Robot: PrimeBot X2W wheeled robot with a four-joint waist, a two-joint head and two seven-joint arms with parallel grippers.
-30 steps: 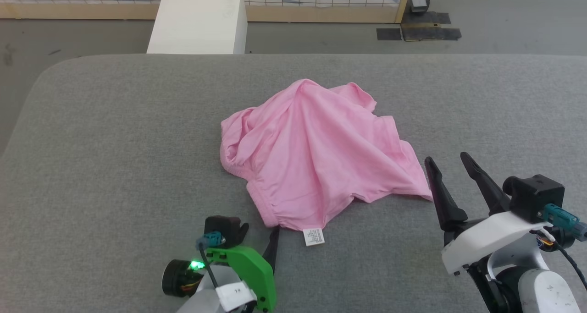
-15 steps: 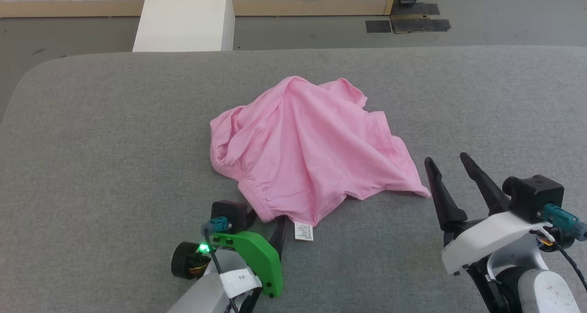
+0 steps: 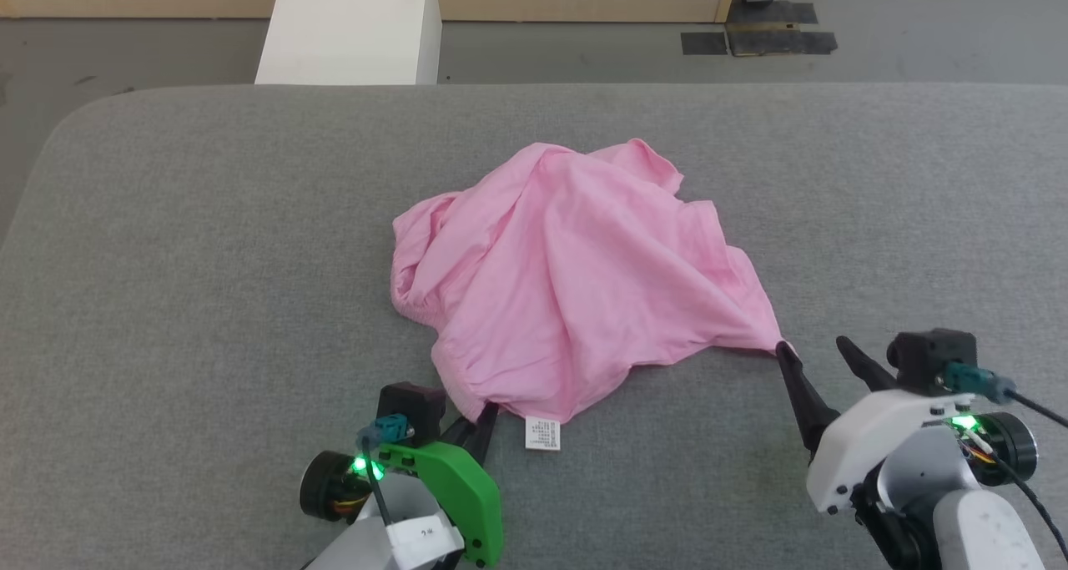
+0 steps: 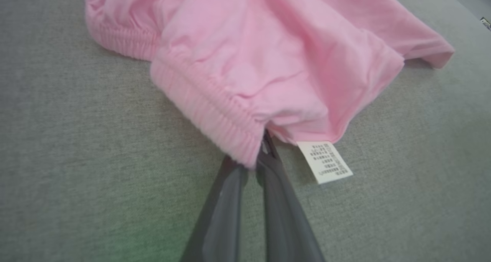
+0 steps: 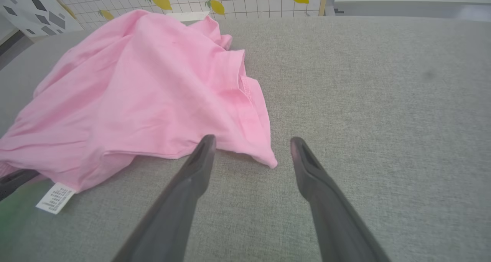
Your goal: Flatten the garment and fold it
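Observation:
The light-pink garment lies crumpled in the middle of the grey table, its white care label flat at the near edge. My left gripper is at the near hem, left of the label. In the left wrist view its fingers are nearly together, pinching the gathered waistband beside the label. My right gripper is open at the garment's right corner. In the right wrist view that hemmed corner lies between the tips of the open gripper.
Beyond the table's far edge stands a white block. Behind it runs a wood-framed grid wall, with dark tape patches on the floor. Bare grey table surface stretches left and right of the garment.
My left gripper has closed on the waistband edge. My right gripper has come down to the garment's right corner. The head camera has shifted slightly.

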